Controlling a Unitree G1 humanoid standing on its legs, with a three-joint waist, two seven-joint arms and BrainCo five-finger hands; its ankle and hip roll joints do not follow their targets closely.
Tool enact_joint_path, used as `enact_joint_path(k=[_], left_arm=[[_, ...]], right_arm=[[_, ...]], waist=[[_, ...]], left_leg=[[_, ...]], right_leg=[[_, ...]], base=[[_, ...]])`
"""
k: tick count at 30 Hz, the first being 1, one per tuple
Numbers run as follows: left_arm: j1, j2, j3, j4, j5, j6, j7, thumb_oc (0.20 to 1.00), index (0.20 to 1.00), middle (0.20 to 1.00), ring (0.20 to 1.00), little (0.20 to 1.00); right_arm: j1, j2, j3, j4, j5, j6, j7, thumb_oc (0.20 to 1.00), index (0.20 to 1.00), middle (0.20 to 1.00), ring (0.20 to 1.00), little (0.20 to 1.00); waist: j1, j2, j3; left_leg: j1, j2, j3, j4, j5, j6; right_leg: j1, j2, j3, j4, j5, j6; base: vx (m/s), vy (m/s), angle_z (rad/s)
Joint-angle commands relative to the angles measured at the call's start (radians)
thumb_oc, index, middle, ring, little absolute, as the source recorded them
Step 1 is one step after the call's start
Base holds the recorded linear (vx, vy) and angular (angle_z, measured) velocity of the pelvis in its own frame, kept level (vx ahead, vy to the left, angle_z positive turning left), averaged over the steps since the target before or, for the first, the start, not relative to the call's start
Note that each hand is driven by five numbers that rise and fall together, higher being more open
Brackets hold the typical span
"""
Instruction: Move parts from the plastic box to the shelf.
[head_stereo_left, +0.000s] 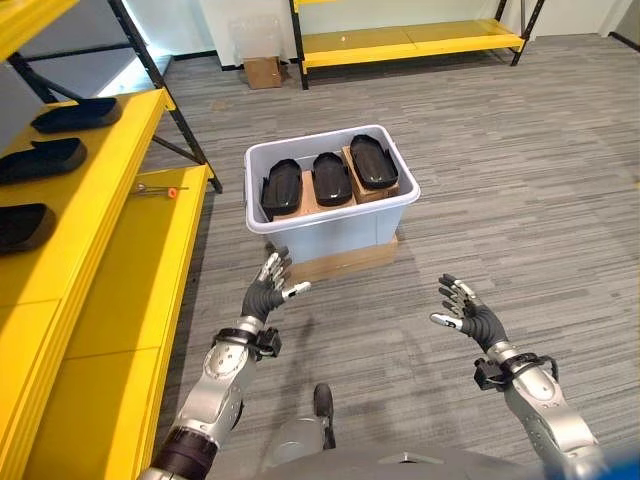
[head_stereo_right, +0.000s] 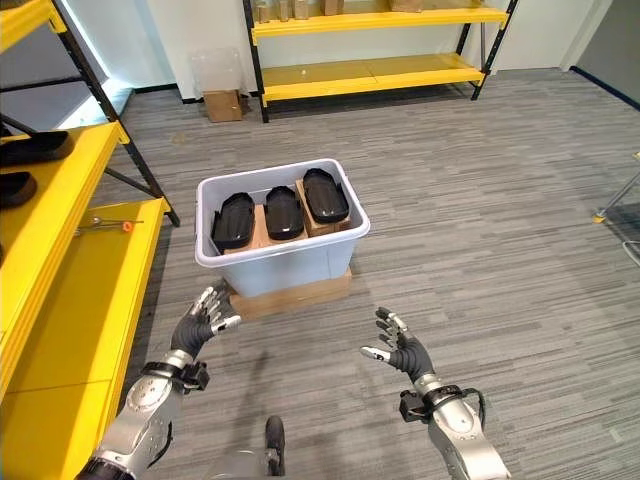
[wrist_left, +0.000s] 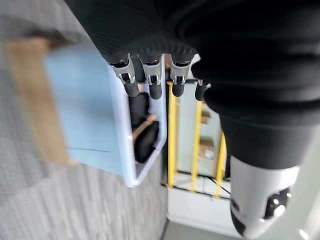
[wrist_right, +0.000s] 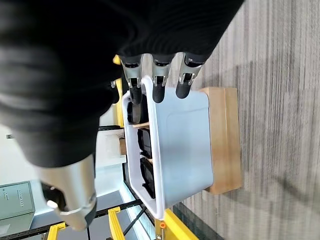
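A pale blue plastic box (head_stereo_left: 340, 225) stands on a cardboard base on the floor ahead of me. Three black parts (head_stereo_left: 331, 178) lie side by side inside it on cardboard. More black parts (head_stereo_left: 45, 160) rest on a middle level of the yellow shelf (head_stereo_left: 105, 200) at the left. My left hand (head_stereo_left: 268, 288) hovers open just in front of the box's near left corner, holding nothing. Further back on the right, my right hand (head_stereo_left: 468, 312) is open too, palm turned inward, above bare floor. Past the fingers (wrist_left: 151, 82) in the left wrist view I see the box (wrist_left: 95, 120) close by.
A small tool with an orange tip (head_stereo_left: 160, 189) lies on the shelf's lower level. A second yellow rack (head_stereo_left: 410, 40) stands at the far wall, with a cardboard box (head_stereo_left: 263, 71) beside it. Grey floor spreads open to the right of the plastic box.
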Motion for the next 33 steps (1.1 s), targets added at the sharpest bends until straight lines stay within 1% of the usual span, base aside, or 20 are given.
enact_joint_path(k=[1,2,5,6,7,8,9,10,11,12,14,17,21,22,23,24,25,26,28,33], left_arm=[[0.015,0.041,0.025,-0.074,-0.001,-0.052,0.004,1.000,1.000,1.000,1.000,1.000],[0.015,0.042,0.025,-0.075,-0.001,-0.051,0.004,1.000,1.000,1.000,1.000,1.000],[0.022,0.061,0.036,-0.085,0.008,-0.050,0.002,1.000,1.000,1.000,1.000,1.000],[0.023,0.064,0.041,-0.085,0.015,-0.049,0.006,1.000,1.000,1.000,1.000,1.000],[0.018,0.067,0.054,-0.072,0.020,-0.050,0.019,1.000,1.000,1.000,1.000,1.000],[0.018,0.067,0.055,-0.072,0.020,-0.050,0.019,1.000,1.000,1.000,1.000,1.000],[0.017,0.066,0.064,-0.069,0.011,-0.055,0.018,1.000,1.000,1.000,1.000,1.000],[0.015,0.061,0.062,-0.066,0.009,-0.060,0.013,1.000,1.000,1.000,1.000,1.000],[0.014,0.056,0.059,-0.065,0.005,-0.064,0.008,1.000,1.000,1.000,1.000,1.000],[0.008,0.055,0.056,-0.064,0.004,-0.065,0.007,1.000,1.000,1.000,1.000,1.000],[0.022,0.047,0.048,-0.060,0.006,-0.070,-0.006,1.000,1.000,1.000,1.000,1.000],[0.014,0.022,0.030,-0.054,-0.010,-0.069,-0.012,1.000,1.000,1.000,1.000,1.000],[0.010,0.012,0.018,-0.052,-0.038,-0.068,-0.011,1.000,1.000,1.000,1.000,1.000],[0.022,0.010,0.024,-0.054,-0.056,-0.063,-0.009,1.000,1.000,1.000,1.000,1.000],[0.025,0.014,0.026,-0.065,-0.064,-0.061,-0.010,1.000,1.000,1.000,1.000,1.000],[0.028,0.016,0.027,-0.066,-0.066,-0.060,-0.012,1.000,1.000,1.000,1.000,1.000],[0.042,0.019,0.031,-0.062,-0.059,-0.060,-0.009,1.000,1.000,1.000,1.000,1.000],[0.053,0.019,0.037,-0.061,-0.051,-0.061,-0.003,1.000,1.000,1.000,1.000,1.000],[0.054,0.026,0.039,-0.060,-0.053,-0.058,-0.022,1.000,1.000,1.000,1.000,1.000],[0.064,0.057,0.051,-0.078,-0.044,-0.059,-0.028,1.000,1.000,1.000,1.000,1.000]], right_arm=[[-0.031,0.004,-0.018,-0.037,-0.021,-0.041,0.010,1.000,1.000,1.000,1.000,1.000],[-0.031,0.004,-0.018,-0.037,-0.021,-0.041,0.010,1.000,1.000,1.000,1.000,1.000],[-0.026,-0.001,-0.022,-0.053,-0.036,-0.046,0.019,1.000,1.000,1.000,1.000,1.000],[-0.026,0.001,-0.023,-0.052,-0.041,-0.046,0.015,1.000,1.000,1.000,1.000,1.000],[-0.029,0.004,-0.022,-0.053,-0.031,-0.047,0.011,1.000,1.000,1.000,1.000,1.000],[-0.029,0.003,-0.022,-0.053,-0.031,-0.047,0.011,1.000,1.000,1.000,1.000,1.000],[-0.029,0.000,-0.024,-0.063,-0.010,-0.050,0.013,1.000,1.000,1.000,1.000,1.000],[-0.031,0.000,-0.028,-0.060,0.006,-0.054,0.013,1.000,1.000,1.000,1.000,1.000],[-0.035,-0.002,-0.026,-0.056,0.002,-0.053,0.014,1.000,1.000,1.000,1.000,1.000],[-0.041,-0.004,-0.024,-0.058,-0.001,-0.053,0.013,1.000,1.000,1.000,1.000,1.000],[-0.026,-0.016,-0.024,-0.081,-0.012,-0.048,0.022,1.000,1.000,1.000,1.000,1.000],[-0.019,-0.027,-0.035,-0.080,0.000,-0.051,0.021,1.000,1.000,1.000,1.000,1.000],[0.005,-0.053,-0.070,-0.066,0.018,-0.054,0.011,1.000,1.000,1.000,1.000,1.000],[0.011,-0.072,-0.078,-0.057,0.029,-0.056,0.008,1.000,1.000,1.000,1.000,1.000],[0.011,-0.078,-0.081,-0.061,0.029,-0.059,0.000,1.000,1.000,1.000,1.000,1.000],[0.012,-0.078,-0.081,-0.062,0.032,-0.060,-0.002,1.000,1.000,1.000,1.000,1.000],[0.021,-0.076,-0.086,-0.062,0.027,-0.065,-0.016,1.000,1.000,1.000,1.000,1.000],[0.027,-0.076,-0.093,-0.058,0.030,-0.068,-0.023,1.000,1.000,1.000,1.000,1.000],[0.041,-0.061,-0.106,-0.058,0.018,-0.058,-0.007,1.000,1.000,1.000,1.000,1.000],[0.051,-0.040,-0.112,-0.050,0.011,-0.048,-0.001,1.000,1.000,1.000,1.000,1.000]], waist=[[0.038,-0.009,-0.011],[0.040,-0.010,-0.012],[0.022,0.003,0.009],[0.019,0.010,0.015],[-0.004,0.034,0.031],[-0.005,0.033,0.032],[-0.015,0.037,0.036],[-0.023,0.029,0.039],[-0.036,0.019,0.043],[-0.042,0.012,0.044],[-0.049,0.001,0.037],[-0.053,0.003,0.000],[-0.066,0.013,-0.010],[-0.040,-0.024,0.030],[-0.036,-0.039,0.050],[-0.037,-0.042,0.051],[-0.031,-0.042,0.043],[-0.027,-0.020,0.035],[-0.034,0.002,0.021],[-0.018,-0.019,0.021]], left_leg=[[-0.036,0.024,-0.007,0.087,-0.063,-0.059],[-0.037,0.023,-0.005,0.087,-0.063,-0.058],[0.021,0.007,-0.008,0.070,-0.091,-0.027],[0.039,0.007,-0.005,0.062,-0.099,-0.022],[0.083,0.013,-0.017,0.037,-0.104,-0.024],[0.084,0.011,-0.018,0.037,-0.105,-0.024],[0.115,0.010,-0.019,0.026,-0.125,-0.036],[0.134,0.005,-0.021,0.036,-0.152,-0.045],[0.163,0.000,-0.030,0.043,-0.176,-0.057],[0.176,-0.003,-0.034,0.044,-0.188,-0.064],[0.227,0.001,-0.042,0.042,-0.220,-0.080],[0.252,0.034,-0.049,0.056,-0.229,-0.107],[0.233,0.103,-0.069,0.151,-0.176,-0.167],[0.068,0.105,-0.102,0.494,-0.055,-0.210],[0.012,0.137,-0.064,0.508,-0.054,-0.200],[0.008,0.166,-0.037,0.465,-0.057,-0.194],[0.023,0.262,0.009,0.222,-0.050,-0.192],[0.027,0.324,0.015,0.081,0.045,-0.228],[0.048,0.283,0.056,0.080,-0.022,-0.223],[0.061,0.224,0.090,0.090,-0.078,-0.194]], right_leg=[[-0.151,-0.127,-0.005,0.156,0.268,0.095],[-0.155,-0.128,-0.002,0.161,0.267,0.096],[-0.223,-0.127,0.002,0.342,0.357,0.106],[-0.245,-0.129,-0.010,0.376,0.356,0.103],[-0.366,-0.088,-0.016,0.375,0.298,0.076],[-0.366,-0.090,-0.016,0.380,0.293,0.076],[-0.379,-0.098,-0.062,0.237,0.251,0.062],[-0.389,-0.103,-0.078,0.082,0.269,0.068],[-0.402,-0.103,-0.053,-0.051,0.320,0.090],[-0.419,-0.111,-0.037,-0.111,0.346,0.103],[-0.401,-0.117,-0.042,-0.175,0.384,0.120],[-0.357,-0.096,-0.065,-0.149,0.368,0.097],[-0.327,-0.039,-0.083,-0.116,0.282,0.043],[-0.264,-0.024,-0.083,-0.138,0.248,-0.007],[-0.246,-0.037,-0.100,-0.148,0.240,-0.010],[-0.240,-0.041,-0.104,-0.153,0.240,-0.007],[-0.219,-0.064,-0.113,-0.171,0.229,0.020],[-0.209,-0.078,-0.107,-0.178,0.216,0.041],[-0.192,-0.130,-0.101,-0.170,0.224,0.072],[-0.184,-0.190,-0.087,-0.170,0.259,0.104]], base=[[0.10,0.092,-0.18],[0.16,0.145,-0.03],[0.15,0.147,0.35],[0.31,0.184,0.34],[0.26,0.120,0.06],[0.34,0.043,0.16],[0.30,-0.092,0.17],[0.47,-0.158,0.22],[0.40,-0.177,0.07],[0.39,-0.187,-0.05],[0.43,-0.233,0.36],[0.34,-0.231,0.64],[0.26,-0.337,0.20],[0.16,-0.386,0.21],[0.15,-0.322,0.34],[0.18,0.075,0.16],[0.29,0.324,-0.30],[0.37,0.523,-0.66],[0.26,0.489,-0.37],[0.08,0.215,-0.10]])
